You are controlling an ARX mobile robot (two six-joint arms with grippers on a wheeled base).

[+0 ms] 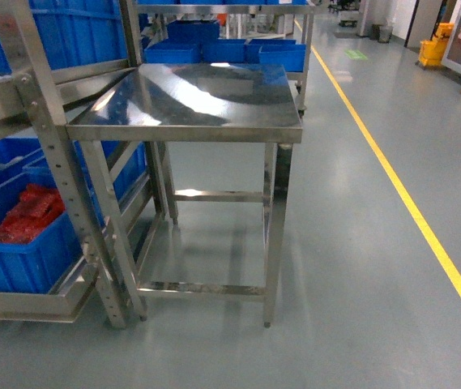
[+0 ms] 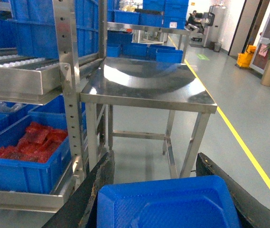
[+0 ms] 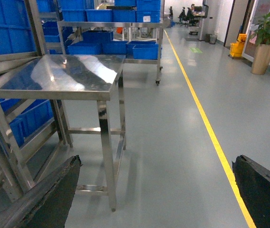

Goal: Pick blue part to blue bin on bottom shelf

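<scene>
here, one steel table (image 1: 189, 101) stands beside one rack (image 1: 52, 154), and on the bottom shelf (image 1: 27, 304) i see several blue tubs: one with red pieces (image 1: 19, 215), others behind it (image 1: 3, 158). the left gripper (image 2: 165, 190) grasps the blue part (image 2: 165, 204) between its two dark fingers (image 2: 99, 185). the right gripper (image 3: 156, 190) is released, its fingers wide apart with only floor between. the blue part is seen in the left wrist view. no writing can be read. one yellow line (image 1: 392, 174) runs along the grey floor (image 1: 360, 267); a plant (image 3: 265, 33) stands far back.
</scene>
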